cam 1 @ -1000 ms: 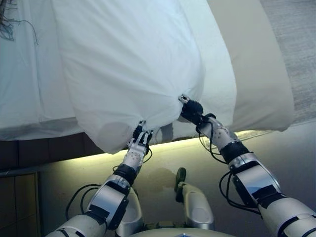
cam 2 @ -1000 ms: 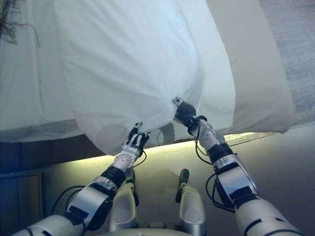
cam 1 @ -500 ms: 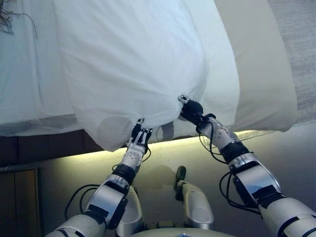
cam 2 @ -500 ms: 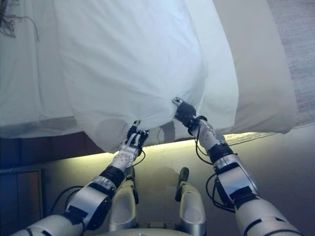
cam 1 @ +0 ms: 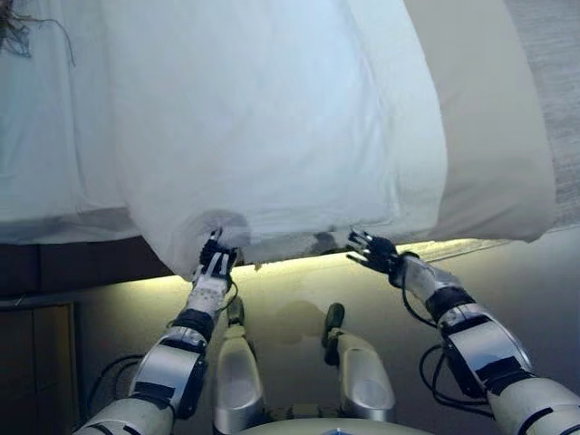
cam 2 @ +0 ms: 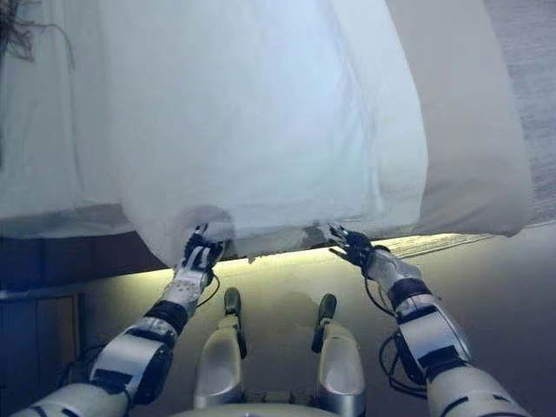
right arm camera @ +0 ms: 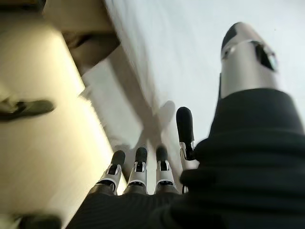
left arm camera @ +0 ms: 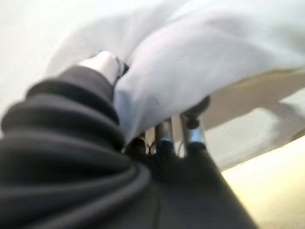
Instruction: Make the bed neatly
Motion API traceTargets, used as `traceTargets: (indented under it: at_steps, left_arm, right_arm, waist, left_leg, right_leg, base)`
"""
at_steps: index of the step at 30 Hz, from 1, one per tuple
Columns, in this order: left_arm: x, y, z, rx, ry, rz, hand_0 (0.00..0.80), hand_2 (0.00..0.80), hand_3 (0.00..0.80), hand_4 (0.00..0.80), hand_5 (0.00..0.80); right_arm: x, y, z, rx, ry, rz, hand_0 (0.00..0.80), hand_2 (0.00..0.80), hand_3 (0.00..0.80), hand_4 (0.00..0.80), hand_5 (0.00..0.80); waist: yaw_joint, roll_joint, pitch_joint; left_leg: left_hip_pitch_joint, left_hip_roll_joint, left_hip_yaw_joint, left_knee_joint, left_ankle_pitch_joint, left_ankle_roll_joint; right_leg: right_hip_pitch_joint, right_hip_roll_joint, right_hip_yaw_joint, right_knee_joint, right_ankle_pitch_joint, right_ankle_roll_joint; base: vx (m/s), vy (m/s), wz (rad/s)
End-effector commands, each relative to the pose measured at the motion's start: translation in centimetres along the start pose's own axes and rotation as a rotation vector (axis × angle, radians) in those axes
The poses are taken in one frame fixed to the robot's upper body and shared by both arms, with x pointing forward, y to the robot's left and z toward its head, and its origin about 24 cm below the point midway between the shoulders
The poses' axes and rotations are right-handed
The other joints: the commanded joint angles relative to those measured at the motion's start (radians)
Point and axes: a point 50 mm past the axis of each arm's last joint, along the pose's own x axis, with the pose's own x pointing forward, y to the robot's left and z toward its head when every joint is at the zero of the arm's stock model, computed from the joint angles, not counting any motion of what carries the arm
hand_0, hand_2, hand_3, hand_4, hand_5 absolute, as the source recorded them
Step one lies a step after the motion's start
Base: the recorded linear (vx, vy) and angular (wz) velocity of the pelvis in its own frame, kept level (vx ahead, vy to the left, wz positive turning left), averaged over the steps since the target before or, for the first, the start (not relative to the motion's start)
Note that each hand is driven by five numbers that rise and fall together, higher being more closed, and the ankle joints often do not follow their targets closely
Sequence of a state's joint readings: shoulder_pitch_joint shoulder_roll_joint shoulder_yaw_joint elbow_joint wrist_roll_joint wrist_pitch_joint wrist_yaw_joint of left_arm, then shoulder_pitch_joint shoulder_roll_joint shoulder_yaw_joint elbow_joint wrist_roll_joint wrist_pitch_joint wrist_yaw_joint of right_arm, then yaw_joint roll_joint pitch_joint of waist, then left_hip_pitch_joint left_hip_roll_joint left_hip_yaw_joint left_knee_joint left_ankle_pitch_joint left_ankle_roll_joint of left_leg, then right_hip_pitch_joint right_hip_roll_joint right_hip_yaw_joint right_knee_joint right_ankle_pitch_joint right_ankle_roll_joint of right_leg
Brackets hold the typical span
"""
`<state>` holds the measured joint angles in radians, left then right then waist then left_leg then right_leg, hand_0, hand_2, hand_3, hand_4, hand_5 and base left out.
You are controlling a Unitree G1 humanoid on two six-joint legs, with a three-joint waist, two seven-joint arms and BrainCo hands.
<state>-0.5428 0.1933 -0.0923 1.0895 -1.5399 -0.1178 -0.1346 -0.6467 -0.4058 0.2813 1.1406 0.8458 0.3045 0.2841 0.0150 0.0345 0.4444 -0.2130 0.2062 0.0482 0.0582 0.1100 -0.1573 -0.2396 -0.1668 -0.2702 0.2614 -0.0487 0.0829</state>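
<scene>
White duvet [cam 1: 272, 118] spread over bed [cam 1: 494, 136], filling upper centre of frame, near edge hanging over bed side at mid frame. Left hand [cam 1: 214, 265] at lower-left corner of duvet, fingers [left arm camera: 164, 136] curled into fabric, clenched on cloth (fold bunched over thumb in left wrist view). Right hand [cam 1: 373, 252] just below duvet edge, centre-right, fingers [right arm camera: 138, 164] straight and spread, released, holding nothing. Beige bed cover showing at right. Lit strip under bed edge [cam 1: 299, 267]. Dark tangle [cam 1: 23, 32] at upper left.
</scene>
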Motion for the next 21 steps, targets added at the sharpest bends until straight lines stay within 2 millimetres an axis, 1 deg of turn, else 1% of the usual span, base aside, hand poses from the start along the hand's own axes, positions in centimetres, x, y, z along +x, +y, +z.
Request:
traceTargets:
  at_steps: [1,3,6,9,11,15,18,21]
  left_arm:
    - [-0.2,0.7,3.7,0.021,-0.088,-0.086,0.800,0.800,0.800,0.800,0.800]
    - [-0.6,1.7,3.9,0.007,-0.087,-0.094,0.800,0.800,0.800,0.800,0.800]
    - [-1.1,2.5,3.6,0.015,-0.066,-0.121,0.800,0.800,0.800,0.800,0.800]
    - [-1.3,2.6,3.2,0.034,-0.050,-0.150,0.800,0.800,0.800,0.800,0.800]
    - [-1.5,2.6,3.5,0.034,-0.058,-0.163,0.800,0.800,0.800,0.800,0.800]
    - [-1.7,3.2,3.8,0.040,-0.063,-0.110,0.800,0.800,0.800,0.800,0.800]
    - [-2.2,4.7,4.5,0.036,-0.074,-0.025,0.800,0.800,0.800,0.800,0.800]
    - [-3.1,6.9,5.4,0.028,-0.083,0.059,0.800,0.800,0.800,0.800,0.800]
  right_arm:
    - [-0.9,-2.0,0.0,0.005,-0.011,0.024,0.000,0.000,0.000,0.000,0.000]
    - [-1.4,-2.9,0.1,0.043,-0.022,0.018,0.000,0.000,0.000,0.000,0.000]
    - [-1.8,-3.4,0.6,0.130,-0.090,0.024,0.000,0.000,0.000,0.000,0.000]
    - [-2.1,-3.8,1.3,0.159,-0.166,0.013,0.000,0.000,0.000,0.000,0.000]
    - [-2.4,-3.9,2.2,0.156,-0.227,0.021,0.000,0.000,0.000,0.000,0.000]
    - [-2.6,-3.6,3.3,0.156,-0.277,0.039,0.000,0.000,0.000,0.000,0.000]
    - [-2.7,-3.5,3.9,0.150,-0.298,0.057,0.000,0.000,0.000,0.000,0.000]
    - [-2.9,-3.7,3.9,0.156,-0.307,0.073,0.000,0.000,0.000,0.000,0.000]
  waist:
    - [0.043,-0.033,0.003]
    - [0.051,-0.022,0.017]
    - [0.061,-0.016,0.047]
    - [0.068,-0.017,0.071]
    - [0.078,-0.019,0.076]
    - [0.092,-0.019,0.076]
    - [0.104,-0.015,0.076]
    - [0.112,-0.011,0.076]
  left_leg:
    - [-0.016,0.052,-0.058,0.026,0.029,-0.028]
    - [-0.042,0.040,-0.064,0.045,0.020,-0.022]
    - [-0.103,0.023,-0.062,0.102,-0.001,-0.013]
    - [-0.168,0.010,-0.064,0.162,-0.017,-0.004]
    - [-0.233,-0.001,-0.071,0.213,-0.035,0.006]
    - [-0.306,-0.014,-0.081,0.274,-0.056,0.015]
    - [-0.347,-0.023,-0.092,0.309,-0.070,0.022]
    - [-0.367,-0.026,-0.096,0.331,-0.080,0.027]
  right_leg:
    - [-0.033,-0.067,0.014,0.006,0.051,0.042]
    - [-0.064,-0.073,0.015,0.040,0.039,0.039]
    - [-0.132,-0.087,0.022,0.131,0.006,0.036]
    - [-0.192,-0.106,0.026,0.208,-0.017,0.032]
    - [-0.245,-0.124,0.026,0.261,-0.033,0.031]
    - [-0.312,-0.147,0.029,0.324,-0.049,0.034]
    - [-0.347,-0.161,0.033,0.353,-0.053,0.037]
    - [-0.363,-0.172,0.034,0.371,-0.059,0.038]
  base:
    - [-0.047,0.184,0.11]
    - [-0.068,0.207,0.14]
    - [-0.107,0.192,0.17]
    - [-0.127,0.159,0.22]
    - [-0.113,0.148,0.23]
    - [-0.079,0.123,0.18]
    - [-0.053,0.109,0.05]
    - [-0.029,0.088,0.06]
